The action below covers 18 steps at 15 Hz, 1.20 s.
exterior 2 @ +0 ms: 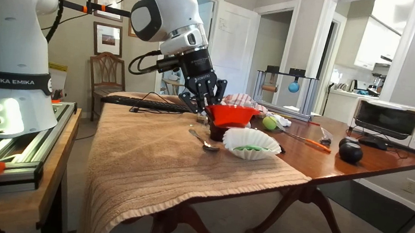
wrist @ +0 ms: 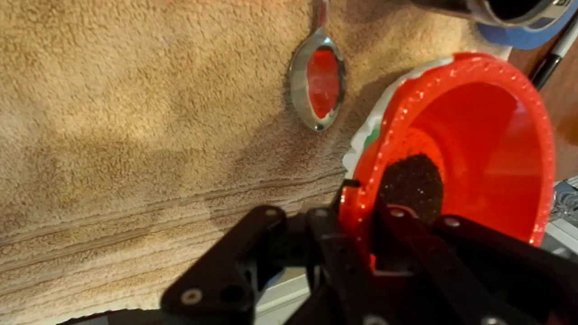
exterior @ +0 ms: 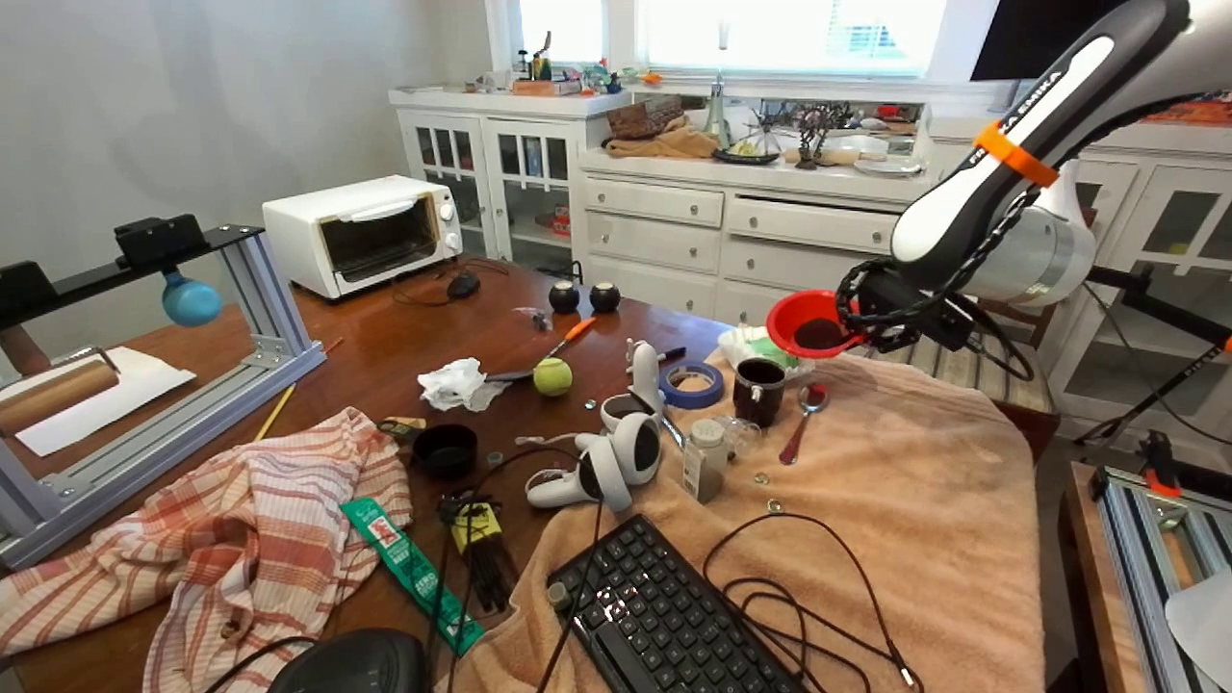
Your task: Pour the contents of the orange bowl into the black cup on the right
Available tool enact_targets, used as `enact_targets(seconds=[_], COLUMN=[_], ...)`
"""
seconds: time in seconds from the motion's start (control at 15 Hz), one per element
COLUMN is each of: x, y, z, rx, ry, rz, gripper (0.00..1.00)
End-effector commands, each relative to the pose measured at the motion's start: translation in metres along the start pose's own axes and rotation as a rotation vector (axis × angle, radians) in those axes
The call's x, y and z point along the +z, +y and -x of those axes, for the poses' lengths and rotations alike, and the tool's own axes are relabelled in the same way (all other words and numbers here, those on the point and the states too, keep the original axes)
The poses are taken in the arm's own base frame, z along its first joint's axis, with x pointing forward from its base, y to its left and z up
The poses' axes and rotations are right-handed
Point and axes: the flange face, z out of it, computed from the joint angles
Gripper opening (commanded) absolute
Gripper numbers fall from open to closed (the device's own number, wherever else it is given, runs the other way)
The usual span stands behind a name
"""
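Note:
The orange bowl (exterior: 794, 313) hangs in the air, with my gripper (wrist: 363, 212) shut on its rim. One finger is inside the bowl and one outside. Dark, fine grounds (wrist: 413, 183) lie in the bottom of the bowl, toward the gripper side. In an exterior view the bowl's mouth faces partly toward the camera; its exact tilt I cannot tell. The black cup (exterior: 758, 395) stands upright on the towel, lower than the bowl and a little aside from it. Only part of this cup (wrist: 510, 11) shows at the wrist view's top right, its inside dark.
A white paper filter (exterior 2: 249, 141) with something green in it sits beside the cup, under the bowl. Close by are a spoon (exterior: 804, 423), blue tape (exterior: 691, 385), a glass shaker (exterior: 705, 460) and white controllers (exterior: 616, 452). Another black cup (exterior: 445, 450) stands farther off.

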Motion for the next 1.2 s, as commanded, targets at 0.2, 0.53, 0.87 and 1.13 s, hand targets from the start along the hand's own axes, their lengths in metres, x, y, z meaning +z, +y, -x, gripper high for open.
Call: enact_targets(seconds=[0.2, 0.53, 0.87, 1.13], x=[0.014, 0.001, -0.012, -0.014], y=[0.005, -0.006, -0.003, 0.001], z=[0.019, 0.030, 0.031, 0.023], rx=[-0.085, -0.103, -0.111, -0.147], ry=[0.104, 0.102, 0.131, 0.174], rz=[0.000, -0.032, -0.049, -0.036], gripper=[0.02, 0.02, 0.02, 0.02])
